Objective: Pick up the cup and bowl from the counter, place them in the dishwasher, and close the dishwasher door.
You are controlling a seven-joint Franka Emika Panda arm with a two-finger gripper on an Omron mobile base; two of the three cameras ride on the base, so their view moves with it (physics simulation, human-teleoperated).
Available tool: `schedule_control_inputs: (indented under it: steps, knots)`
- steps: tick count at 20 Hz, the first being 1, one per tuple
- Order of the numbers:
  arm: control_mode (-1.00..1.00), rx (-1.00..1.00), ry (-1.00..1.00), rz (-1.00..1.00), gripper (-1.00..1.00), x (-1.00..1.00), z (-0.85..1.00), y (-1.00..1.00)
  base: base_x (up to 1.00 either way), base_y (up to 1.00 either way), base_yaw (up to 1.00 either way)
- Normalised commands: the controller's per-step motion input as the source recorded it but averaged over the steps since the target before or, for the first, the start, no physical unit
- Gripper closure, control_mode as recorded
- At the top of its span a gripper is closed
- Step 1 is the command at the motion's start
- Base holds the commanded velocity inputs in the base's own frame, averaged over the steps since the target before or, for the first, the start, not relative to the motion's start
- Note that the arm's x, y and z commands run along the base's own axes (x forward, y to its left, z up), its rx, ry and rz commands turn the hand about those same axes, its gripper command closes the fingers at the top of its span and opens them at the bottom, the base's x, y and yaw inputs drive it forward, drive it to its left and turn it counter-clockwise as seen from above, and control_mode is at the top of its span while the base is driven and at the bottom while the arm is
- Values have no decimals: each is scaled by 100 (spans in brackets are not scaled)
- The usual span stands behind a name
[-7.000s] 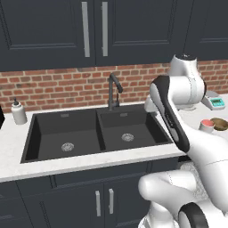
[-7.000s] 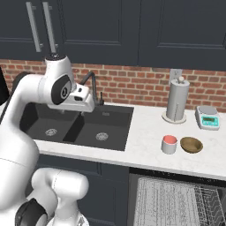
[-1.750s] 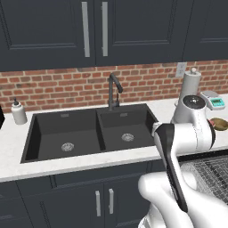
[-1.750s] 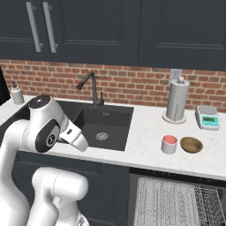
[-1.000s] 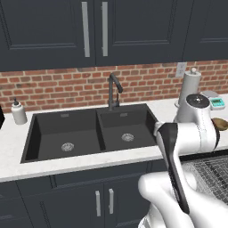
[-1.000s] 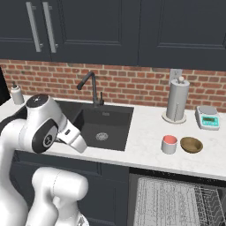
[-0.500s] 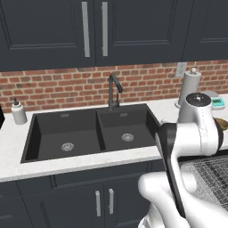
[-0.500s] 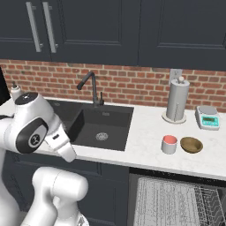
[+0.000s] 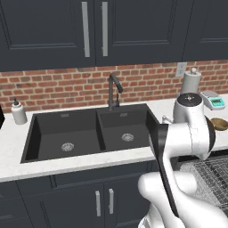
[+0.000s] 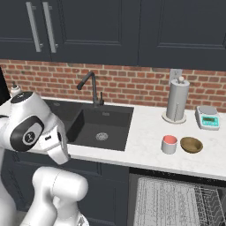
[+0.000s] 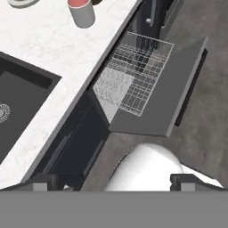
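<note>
The pale cup [image 10: 169, 144] with its salmon-red inside stands on the white counter [image 10: 145, 132], right of the sink. The tan bowl [image 10: 191, 144] sits just to the cup's right, close beside it; its edge also peeks past my arm as the bowl [image 9: 219, 124]. Below them the dishwasher is open: its grey wire rack [image 10: 176, 203] is pulled out over the lowered dishwasher door [image 11: 171, 95]. In the hand view the cup [image 11: 81, 11] is far off at the top and the rack [image 11: 136, 75] lies mid-frame. My gripper [image 11: 113, 182] is open, high above the floor, holding nothing.
A black double sink [image 10: 99, 123] with a dark faucet [image 10: 90, 86] fills the counter's left part. A tall grey cylinder [image 10: 177, 100] and a small scale [image 10: 207, 117] stand by the brick wall. A soap bottle [image 9: 18, 111] is at far left. Dark cabinets hang overhead.
My arm's big joint has swung a little to the left at about the same height over the last second. Cup, bowl, rack and door have not moved.
</note>
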Motion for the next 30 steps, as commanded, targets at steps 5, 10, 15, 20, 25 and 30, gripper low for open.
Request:
schedule_control_inputs:
  steps: [5, 10, 15, 20, 25, 30]
  knots:
    - [-100, 3, -1, 11, -100, 53, -13, 0, 0, 0, 0]
    - [-100, 3, 3, 34, -100, 58, -33, 0, 0, 0, 0]
    - [-100, 3, 6, 51, -100, 49, -41, 0, 0, 0, 0]
    - [-100, 2, 6, 51, -100, 41, -44, 0, 0, 0, 0]
    - [-100, 2, 5, 46, -100, 36, -39, 0, 0, 0, 0]
    - [-100, 0, 3, 39, -100, 18, -34, 0, 0, 0, 0]
